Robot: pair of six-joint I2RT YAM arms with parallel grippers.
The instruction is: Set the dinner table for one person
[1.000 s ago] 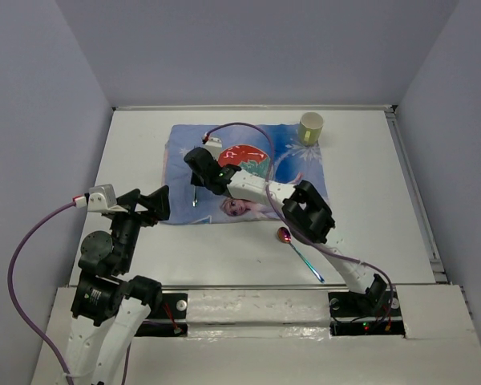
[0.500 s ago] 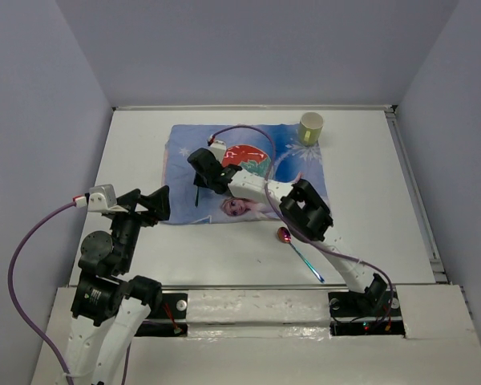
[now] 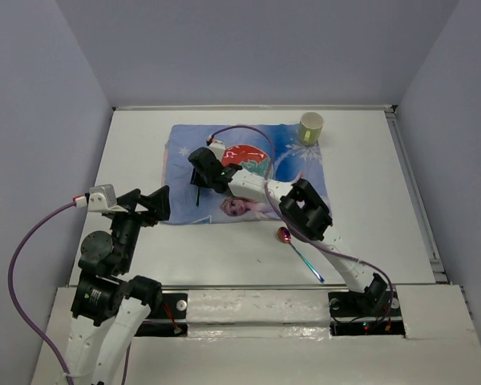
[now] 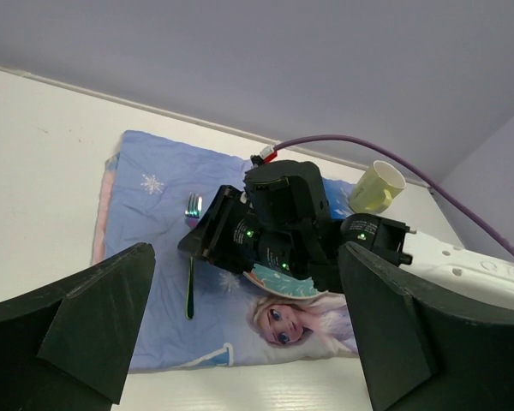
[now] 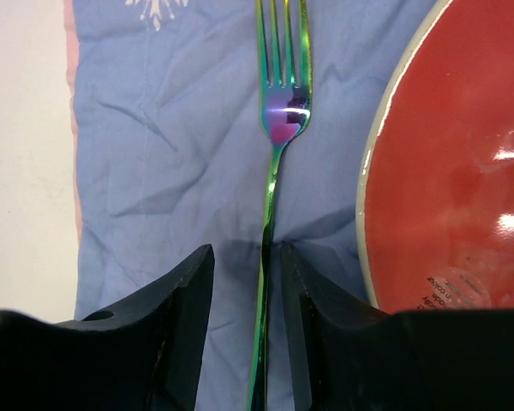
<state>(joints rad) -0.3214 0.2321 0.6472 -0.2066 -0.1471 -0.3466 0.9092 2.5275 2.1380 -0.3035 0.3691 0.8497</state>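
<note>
Fork [image 5: 283, 111] | handle lies lengthwise between the spread tips of your right pincer [image 5: 247, 257], tines pointing away; left pincer [image 3: 159, 204] spread, farther off

We see an iridescent fork [image 5: 274, 154] lying flat on the blue princess placemat [image 5: 154, 128]. Its handle runs between the fingers of the right tool [image 5: 244, 253], and its tines point away from the tool. Just right of the tool, a red plate [image 5: 445, 171] with a pale rim also sits on the mat. Ahead of the tool and well to its right, a yellow-green cup [image 3: 311, 127] stands at the mat's corner. A pink-bowled spoon [image 3: 297, 250] lies off the mat, behind the tool and to its right.
</note>
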